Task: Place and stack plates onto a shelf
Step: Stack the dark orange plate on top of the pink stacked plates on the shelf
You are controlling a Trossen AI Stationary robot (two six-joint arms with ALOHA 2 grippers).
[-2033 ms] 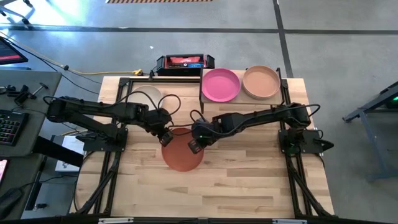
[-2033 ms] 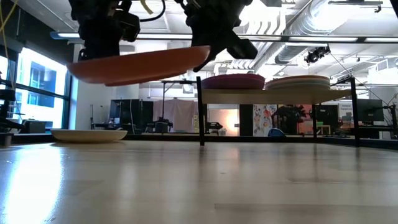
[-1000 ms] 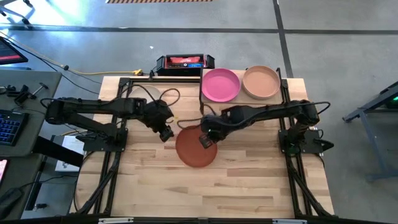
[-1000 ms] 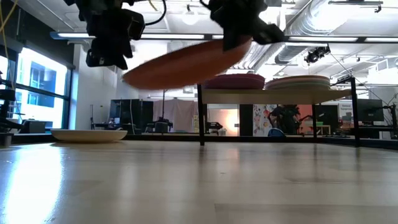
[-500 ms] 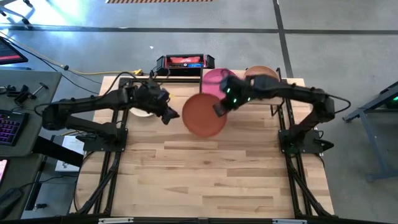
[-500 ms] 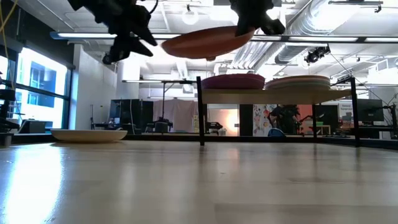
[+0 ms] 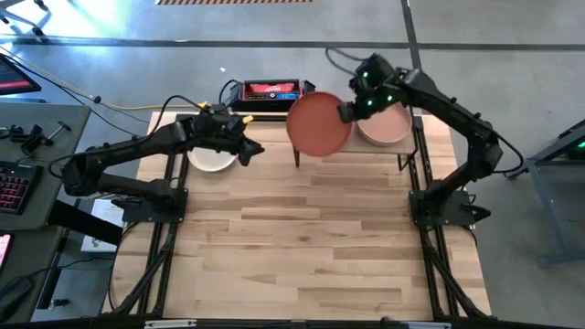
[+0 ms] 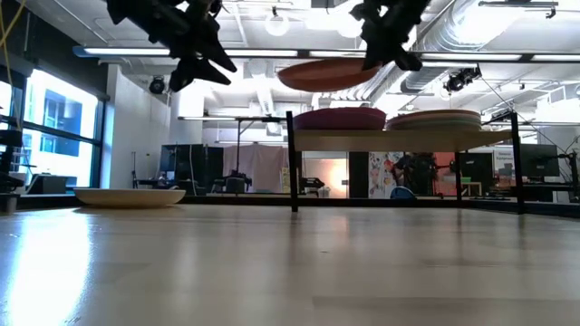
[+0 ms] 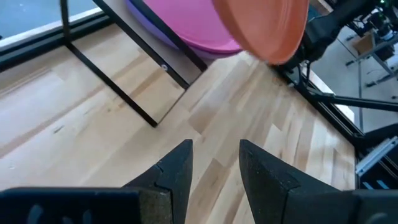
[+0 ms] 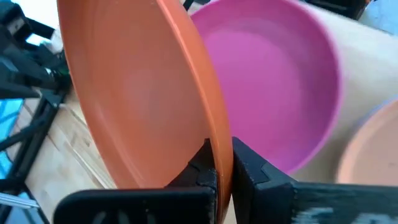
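Right gripper pinching orange plate by rim above shelf; stiff, light, slippery I reckon. Left gripper narrow, empty.

Plate colours at the shelf

Rust orange plate hid most of the magenta plate; tan plate upper right; cream plate upper left.

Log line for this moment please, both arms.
right gripper: shut on orange plate, above magenta plate on shelf | left gripper: open, empty, right of cream plate, above bare table
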